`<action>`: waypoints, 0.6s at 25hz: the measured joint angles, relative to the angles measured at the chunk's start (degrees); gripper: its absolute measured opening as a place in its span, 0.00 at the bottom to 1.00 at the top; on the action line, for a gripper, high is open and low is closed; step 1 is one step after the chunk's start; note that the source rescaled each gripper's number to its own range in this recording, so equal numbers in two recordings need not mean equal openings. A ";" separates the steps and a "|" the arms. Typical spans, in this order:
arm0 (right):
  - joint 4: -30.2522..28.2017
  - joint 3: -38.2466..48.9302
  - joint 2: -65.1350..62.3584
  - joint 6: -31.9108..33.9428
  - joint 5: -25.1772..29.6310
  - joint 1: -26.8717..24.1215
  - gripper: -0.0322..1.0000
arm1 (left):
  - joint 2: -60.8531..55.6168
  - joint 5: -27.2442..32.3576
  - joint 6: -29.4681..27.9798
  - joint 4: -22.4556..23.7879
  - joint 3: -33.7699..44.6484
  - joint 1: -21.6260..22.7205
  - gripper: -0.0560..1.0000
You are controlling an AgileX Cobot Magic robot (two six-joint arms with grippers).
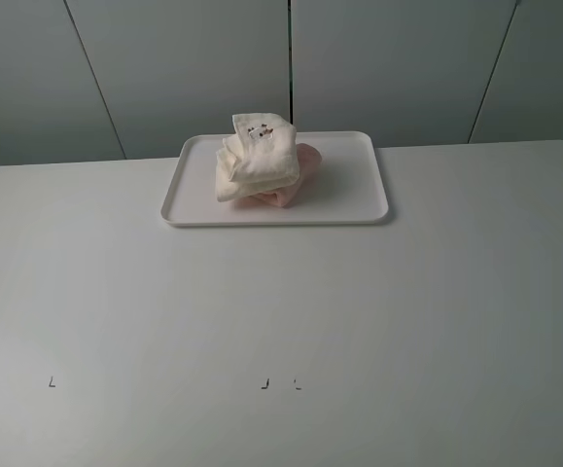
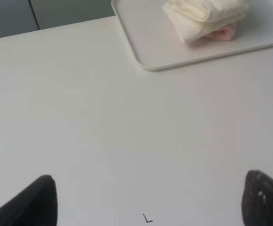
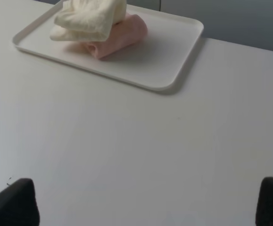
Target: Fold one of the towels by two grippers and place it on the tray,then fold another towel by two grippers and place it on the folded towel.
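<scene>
The flat white rectangular plastic tray (image 1: 364, 199) with its low raised rim sits toward the far side of the plain white table (image 1: 281, 321). On it lies the folded pale pink terry-cloth towel (image 1: 305, 167), and the folded cream-white fluffy towel (image 1: 257, 156) rests on top of it, its small patch of dark marks facing up. The cream-white towel sits a little off-centre on the stack, leaving the pink one showing on one side.

Both arms are out of the high view. In the wrist views, the left gripper (image 2: 148, 200) and the right gripper (image 3: 145, 202) hang well apart from the tray over bare table, each with its black fingers spread wide and nothing between them. With both towels stacked and both claws released, the task looks finished, the arms apparently parked clear.
</scene>
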 joint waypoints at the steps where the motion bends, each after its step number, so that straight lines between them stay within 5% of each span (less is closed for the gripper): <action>1: -0.28 0.00 0.00 0.72 0.00 0.00 1.00 | 0.00 0.00 0.00 0.00 0.00 1.59 1.00; 9: -2.24 0.00 0.00 2.84 -0.13 -6.80 1.00 | 0.00 0.00 0.00 0.00 0.00 16.72 1.00; 15: -3.00 0.00 0.00 2.98 -0.13 -11.12 1.00 | 0.00 0.00 0.00 0.23 0.00 21.75 1.00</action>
